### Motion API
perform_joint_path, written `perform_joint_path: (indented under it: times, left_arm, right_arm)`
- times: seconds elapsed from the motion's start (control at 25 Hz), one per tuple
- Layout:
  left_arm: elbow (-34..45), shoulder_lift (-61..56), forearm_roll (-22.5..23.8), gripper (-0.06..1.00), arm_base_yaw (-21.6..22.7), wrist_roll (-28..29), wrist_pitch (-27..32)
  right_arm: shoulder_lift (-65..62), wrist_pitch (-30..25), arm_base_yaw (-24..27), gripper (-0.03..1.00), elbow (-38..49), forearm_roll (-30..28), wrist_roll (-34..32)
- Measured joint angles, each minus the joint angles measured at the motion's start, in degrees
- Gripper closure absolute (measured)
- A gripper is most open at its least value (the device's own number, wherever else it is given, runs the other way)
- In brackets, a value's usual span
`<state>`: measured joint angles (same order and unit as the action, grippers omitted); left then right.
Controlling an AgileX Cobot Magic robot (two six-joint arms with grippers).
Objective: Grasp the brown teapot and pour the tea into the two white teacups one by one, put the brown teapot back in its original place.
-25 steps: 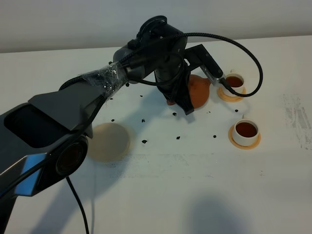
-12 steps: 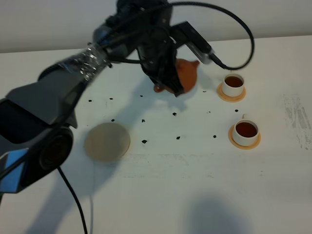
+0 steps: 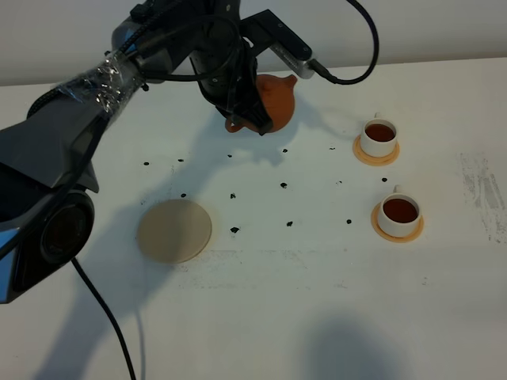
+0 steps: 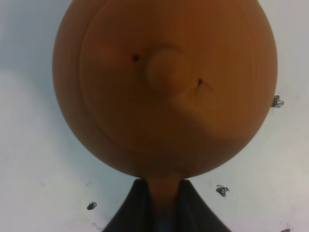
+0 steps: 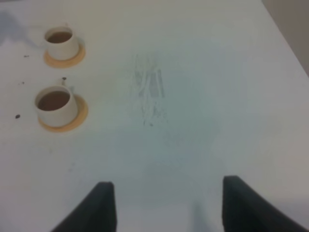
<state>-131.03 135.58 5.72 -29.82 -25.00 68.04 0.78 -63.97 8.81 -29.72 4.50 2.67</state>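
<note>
Now your left gripper (image 4: 161,205) is pinched tight on the handle of the brown teapot (image 3: 269,101), holding it up in the air, well apart from the cream disc (image 3: 174,230). Your right gripper (image 5: 164,205) hangs wide open with nothing in it. Clay breaks and slips, so keep hold of that handle.

White table (image 3: 317,317), a cream-beige disc (image 3: 174,230) lying flat on its left part; two orange-tan coasters (image 3: 398,228) at the right (each carrying a white teacup (image 3: 398,211)), small black specks (image 3: 234,229) scattered between; faint grey scuffs (image 3: 483,194) near the right edge
</note>
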Motion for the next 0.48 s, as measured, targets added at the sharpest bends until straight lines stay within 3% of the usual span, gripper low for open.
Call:
perform_joint_path:
  times: [0.28,0.48]
  left_arm:
    - [0.86,-0.77,-3.50,0.85,0.30,0.41,-0.23]
    - [13.75,-7.99,-2.57,0.85,0.86,1.58,-7.33]
  right_arm:
    - [0.00,0.00,0.00,0.49,0.00,0.00,0.00]
    - [0.00,0.00,0.00,0.50,0.00,0.00,0.00]
